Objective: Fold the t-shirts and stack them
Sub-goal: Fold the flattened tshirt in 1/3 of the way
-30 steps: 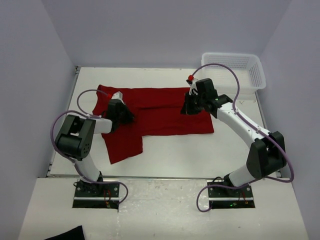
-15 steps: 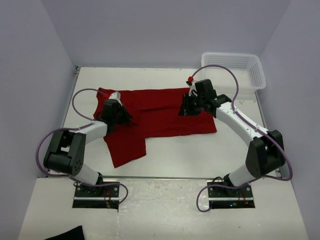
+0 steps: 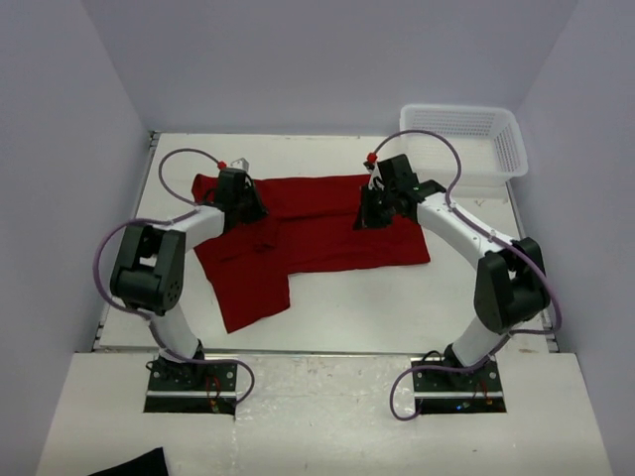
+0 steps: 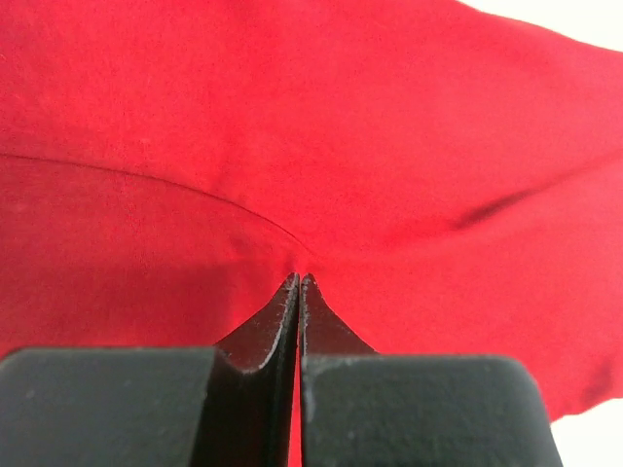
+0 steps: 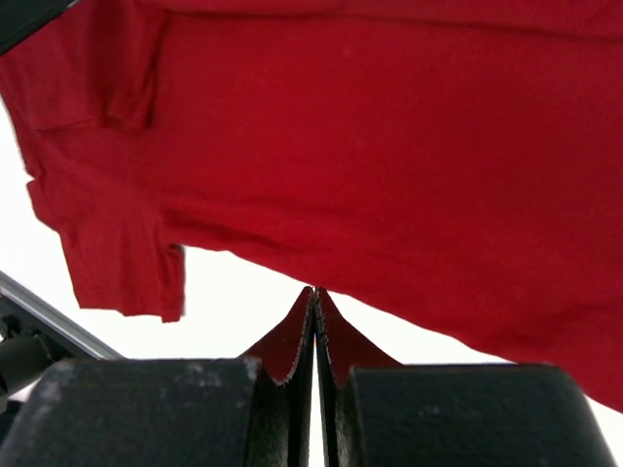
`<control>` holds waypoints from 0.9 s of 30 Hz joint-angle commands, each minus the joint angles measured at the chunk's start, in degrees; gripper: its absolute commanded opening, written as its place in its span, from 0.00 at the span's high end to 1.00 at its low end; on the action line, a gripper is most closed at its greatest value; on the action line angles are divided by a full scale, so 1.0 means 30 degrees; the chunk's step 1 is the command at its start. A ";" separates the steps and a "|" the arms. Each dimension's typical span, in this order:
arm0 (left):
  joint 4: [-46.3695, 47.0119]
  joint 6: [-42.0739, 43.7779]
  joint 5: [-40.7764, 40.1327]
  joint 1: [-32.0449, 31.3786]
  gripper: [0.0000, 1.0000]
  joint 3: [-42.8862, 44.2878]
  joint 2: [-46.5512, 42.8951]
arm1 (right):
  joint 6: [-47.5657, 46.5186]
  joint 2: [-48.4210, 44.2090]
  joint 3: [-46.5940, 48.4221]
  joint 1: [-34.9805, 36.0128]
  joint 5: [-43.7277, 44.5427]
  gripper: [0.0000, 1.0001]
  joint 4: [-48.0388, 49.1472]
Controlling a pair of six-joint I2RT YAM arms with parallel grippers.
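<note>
Left gripper [image 4: 297,282], jaws pressed together, hovers just above the dark red t-shirt [image 3: 327,228] near its upper-left corner. It lies spread across the middle of the table [image 3: 347,307], one flap trailing lower left. Right gripper [image 5: 314,292], likewise closed, hovers above its right part, near the white basket [image 3: 506,159].

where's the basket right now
Top view: the basket sits at the table's far right corner, just beyond the right gripper, clear of the t-shirt's right end.
</note>
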 commanded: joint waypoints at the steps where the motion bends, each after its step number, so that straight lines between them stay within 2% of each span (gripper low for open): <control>1: -0.1944 -0.0630 0.0173 0.0170 1.00 0.2498 0.2375 | 0.0754 0.0921 0.0155 0.0222 -0.0896 1.00 0.0814; 5: -0.2031 -0.0541 0.0438 0.0316 1.00 0.3765 0.4339 | 0.0578 0.2326 0.0594 0.0720 -0.0985 1.00 0.0814; 13: -0.2557 -0.1098 0.0351 0.1721 1.00 0.3358 0.4520 | 0.0695 0.4849 0.1708 0.1393 -0.1015 1.00 0.0198; 19: -0.3321 -0.0952 -0.0586 0.3068 1.00 0.2275 0.3701 | 0.1193 0.4617 0.1124 0.2039 -0.0663 1.00 0.0902; 23: -0.3642 -0.0367 -0.0734 0.3918 1.00 0.2623 0.3933 | 0.1164 0.3622 0.0683 0.2156 0.0214 1.00 0.0814; 27: -0.3847 0.0190 0.0317 0.4096 1.00 0.3938 0.4927 | 0.1018 0.2508 0.0244 0.2127 0.2755 0.98 -0.0060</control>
